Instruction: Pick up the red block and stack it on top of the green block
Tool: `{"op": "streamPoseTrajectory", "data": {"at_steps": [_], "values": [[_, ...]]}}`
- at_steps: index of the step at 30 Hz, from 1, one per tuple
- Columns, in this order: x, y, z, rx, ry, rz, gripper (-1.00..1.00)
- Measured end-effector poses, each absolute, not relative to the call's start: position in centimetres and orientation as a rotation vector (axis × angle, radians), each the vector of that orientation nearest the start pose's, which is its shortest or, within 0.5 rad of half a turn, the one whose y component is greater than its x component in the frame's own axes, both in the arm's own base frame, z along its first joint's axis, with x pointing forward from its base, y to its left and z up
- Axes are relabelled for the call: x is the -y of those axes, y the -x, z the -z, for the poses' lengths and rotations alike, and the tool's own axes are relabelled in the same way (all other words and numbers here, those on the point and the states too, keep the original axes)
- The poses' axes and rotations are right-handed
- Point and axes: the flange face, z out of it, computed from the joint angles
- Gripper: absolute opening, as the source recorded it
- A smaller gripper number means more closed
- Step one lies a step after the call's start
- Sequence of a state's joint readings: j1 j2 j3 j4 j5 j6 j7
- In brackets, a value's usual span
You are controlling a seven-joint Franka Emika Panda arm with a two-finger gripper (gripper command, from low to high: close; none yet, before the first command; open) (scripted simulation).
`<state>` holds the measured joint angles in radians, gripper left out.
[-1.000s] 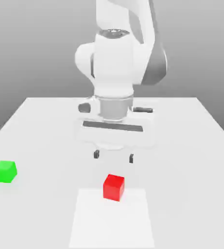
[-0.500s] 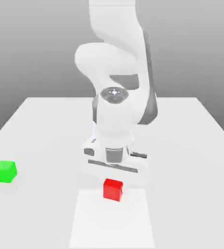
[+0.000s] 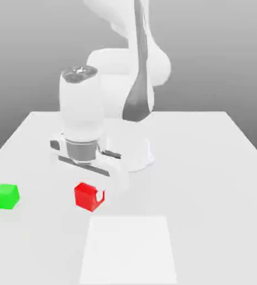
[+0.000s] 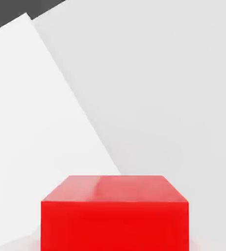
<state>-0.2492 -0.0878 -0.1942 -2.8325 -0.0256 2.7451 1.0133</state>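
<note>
Gripping the red block (image 3: 88, 196), apparently raised, gripper (image 3: 91, 196) clamped round it, green block (image 3: 5, 196) apart.

Glossy white rounded arm (image 3: 97, 100); grey joint bands

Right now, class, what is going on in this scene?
A white robot arm has its gripper shut on the red block, carrying it above the white table. The block is tilted slightly and sits toward the exterior view's left, apart from the green block, which rests on the table further to that side. Nothing is stacked yet; the red block has not reached the green one.
</note>
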Motion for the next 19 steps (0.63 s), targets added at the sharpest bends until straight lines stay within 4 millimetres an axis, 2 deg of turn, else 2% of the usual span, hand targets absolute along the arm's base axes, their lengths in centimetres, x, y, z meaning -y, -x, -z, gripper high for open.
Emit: {"op": "streamPoseTrajectory", "data": {"at_steps": [4,7,9,11,13,15,16,19], "values": [[24.7,-29.9,-23.4,-2.269,2.164,-0.004,-1.0],[30.9,-26.0,-24.0,-2.406,2.014,-0.002,-1.0],[34.2,-23.2,-24.3,-2.478,1.929,0.0,-1.0],[35.6,-21.8,-23.1,-2.512,1.883,0.002,-1.0],[35.1,-23.0,-21.2,-2.48,1.925,0.003,-1.0],[34.9,-23.1,-19.1,-2.476,1.931,0.002,-1.0],[34.9,-23.1,-18.4,-2.476,1.932,0.001,1.0],[34.9,-23.1,-18.4,-2.476,1.932,0.001,1.0]]}}
